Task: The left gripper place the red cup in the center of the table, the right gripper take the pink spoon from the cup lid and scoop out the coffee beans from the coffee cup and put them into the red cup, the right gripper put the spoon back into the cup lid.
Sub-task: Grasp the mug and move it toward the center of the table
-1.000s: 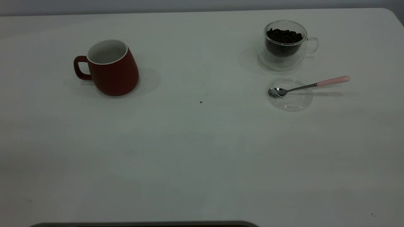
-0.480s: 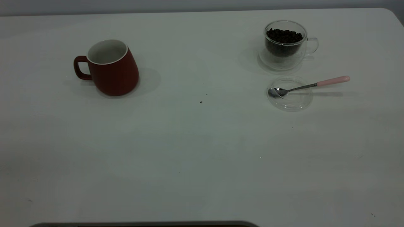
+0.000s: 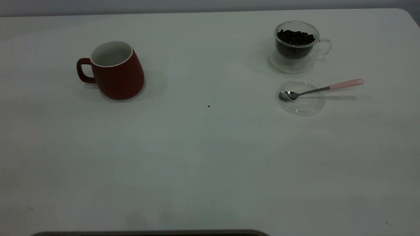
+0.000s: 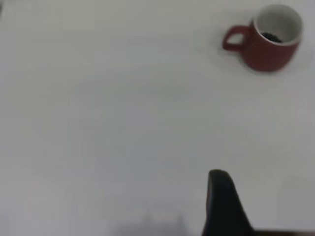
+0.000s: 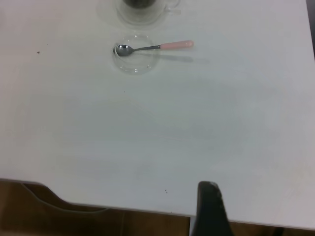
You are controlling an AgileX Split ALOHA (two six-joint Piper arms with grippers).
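1. Table (image 3: 203,157): plain white and bare in the middle, apart from a few dark specks.
2. Red cup (image 3: 113,70) sits far left, not centered yet, so nothing's done.
3. Coffee cup (image 3: 296,46) looks full of beans.
4. Spoon (image 3: 320,88) rests on the lid (image 3: 301,97).
5. Left gripper (image 4: 224,206) and right gripper (image 5: 209,209) hang back; can't tell their spread.

A pale white surface (image 3: 210,157) carries a red cup (image 3: 115,70) at its left, a glass coffee cup (image 3: 297,46) of beans at far right, and just nearer, a clear cup lid (image 3: 302,97) cradling a pink-handled spoon (image 3: 320,88).
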